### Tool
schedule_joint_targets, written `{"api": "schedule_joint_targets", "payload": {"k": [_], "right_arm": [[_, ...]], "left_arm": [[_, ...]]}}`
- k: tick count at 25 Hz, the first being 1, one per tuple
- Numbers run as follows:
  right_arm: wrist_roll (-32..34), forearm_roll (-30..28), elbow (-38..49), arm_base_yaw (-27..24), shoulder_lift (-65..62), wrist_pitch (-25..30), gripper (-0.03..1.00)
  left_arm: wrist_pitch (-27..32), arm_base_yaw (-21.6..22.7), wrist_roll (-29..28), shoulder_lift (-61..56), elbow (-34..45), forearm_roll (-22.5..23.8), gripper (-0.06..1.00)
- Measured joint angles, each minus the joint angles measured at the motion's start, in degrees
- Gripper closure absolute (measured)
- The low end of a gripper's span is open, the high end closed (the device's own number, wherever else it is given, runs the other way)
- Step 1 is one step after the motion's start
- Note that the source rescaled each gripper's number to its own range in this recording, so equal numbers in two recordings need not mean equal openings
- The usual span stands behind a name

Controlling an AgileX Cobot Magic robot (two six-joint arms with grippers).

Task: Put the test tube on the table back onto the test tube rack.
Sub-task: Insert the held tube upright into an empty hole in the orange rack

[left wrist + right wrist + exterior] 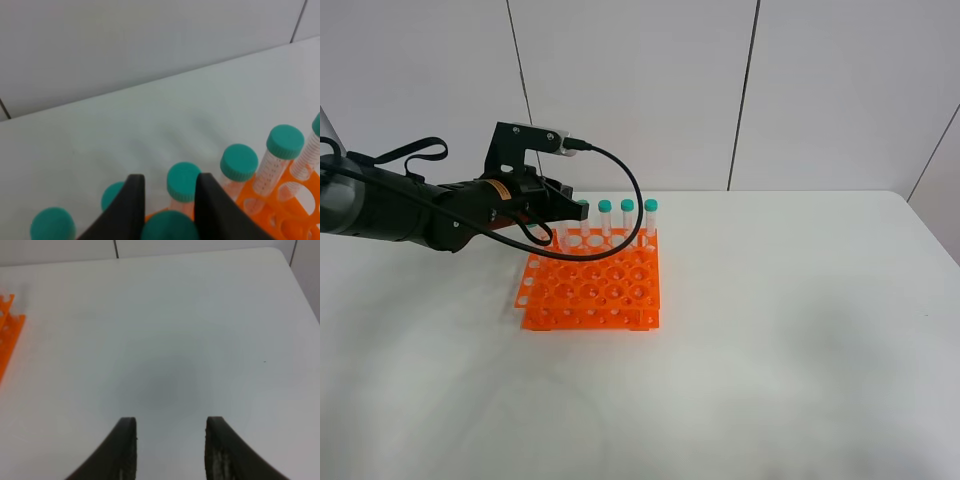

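Note:
The orange test tube rack [592, 290] stands on the white table [770, 350], left of centre. Several teal-capped tubes [627, 218] stand upright in its back row. My left gripper [563, 203] hovers over the rack's back left corner. In the left wrist view, the left gripper [170, 177] is shut on the test tube [169, 226], whose teal cap sits between the dark fingers [131, 210]. The tube's lower end is hidden, so I cannot tell how deep it sits in a hole. My right gripper [170, 440] is open over bare table, with nothing between its fingers.
Other capped tubes [239, 161] line up on either side of the held one, close to the left fingers. A corner of the rack [7, 335] shows at the edge of the right wrist view. A grey panelled wall [640, 90] rises behind the table.

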Motion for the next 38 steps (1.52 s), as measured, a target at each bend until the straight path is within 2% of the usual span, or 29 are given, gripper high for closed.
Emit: {"api": "schedule_joint_targets", "payload": {"k": [14,21,27,38], "right_arm": [[0.0,0.0,0.0,0.0,0.0,0.0,0.58],[0.0,0.0,0.0,0.0,0.0,0.0,0.58],[0.0,0.0,0.0,0.0,0.0,0.0,0.58],[0.0,0.0,0.0,0.0,0.0,0.0,0.58]], "left_arm": [[0.86,0.0,0.77,0.0,-3.2,0.0,0.94],[4.0,2.38,1.45,0.0,-3.32,0.51,0.94],[4.23,2.47,-2.88,0.0,-3.32,3.78,0.94],[4.23,1.75,-3.75,0.0,-3.32,4.01,0.94]]}}
